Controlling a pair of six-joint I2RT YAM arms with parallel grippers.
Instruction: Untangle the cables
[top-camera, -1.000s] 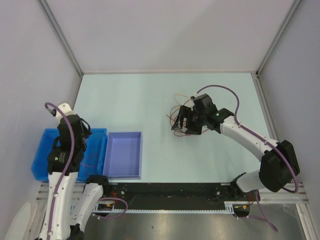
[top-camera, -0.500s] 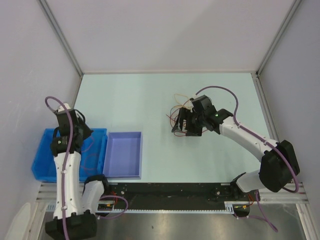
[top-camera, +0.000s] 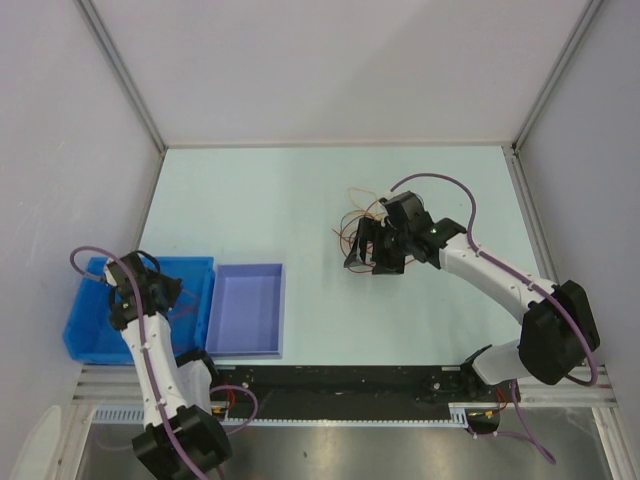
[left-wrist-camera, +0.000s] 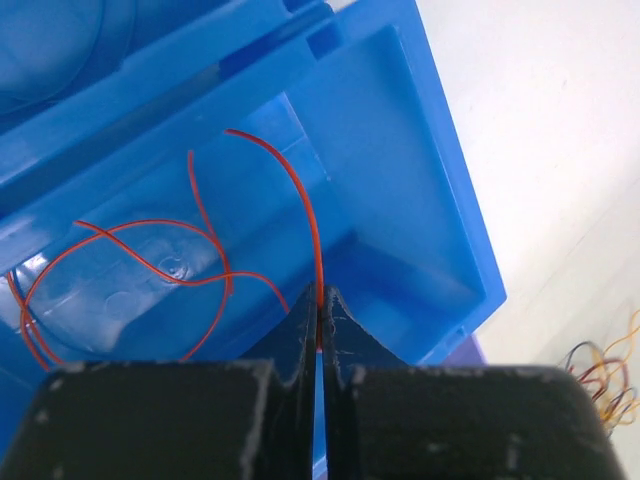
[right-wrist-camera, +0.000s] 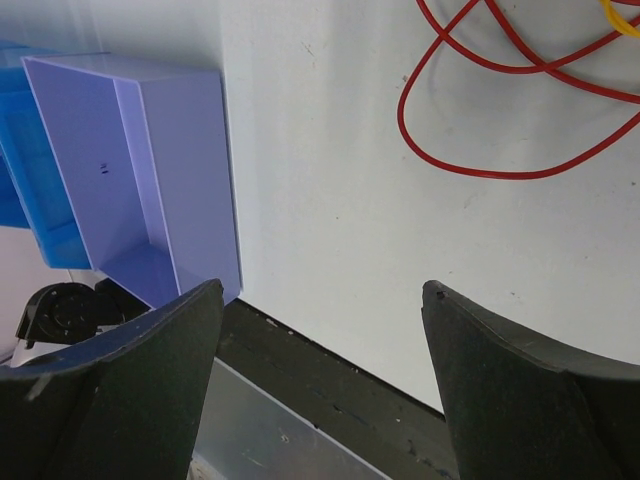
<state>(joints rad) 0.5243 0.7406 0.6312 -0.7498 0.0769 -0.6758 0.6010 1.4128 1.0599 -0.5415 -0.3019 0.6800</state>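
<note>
A tangle of thin cables (top-camera: 358, 222) in red, orange and yellow lies right of the table's middle, also seen far off in the left wrist view (left-wrist-camera: 600, 375). My right gripper (top-camera: 366, 254) hovers at the pile's near side, open, with nothing between its fingers (right-wrist-camera: 320, 290). A red cable loop (right-wrist-camera: 480, 168) lies on the table beyond its tips. My left gripper (top-camera: 160, 293) is over the blue bin (top-camera: 85, 340) and shut (left-wrist-camera: 320, 296) on a thin orange-red cable (left-wrist-camera: 302, 200). That cable's far part curls inside the bin (left-wrist-camera: 440, 200).
An empty purple bin (top-camera: 248, 310) stands right next to the blue one, seen too from the right wrist (right-wrist-camera: 180, 170). The black rail (top-camera: 350, 380) runs along the table's near edge. Grey walls close off the left, the back and the right.
My left arm has swung toward the near left and lowered over the blue bin, still shut on the orange-red cable. The right gripper has hardly moved.
</note>
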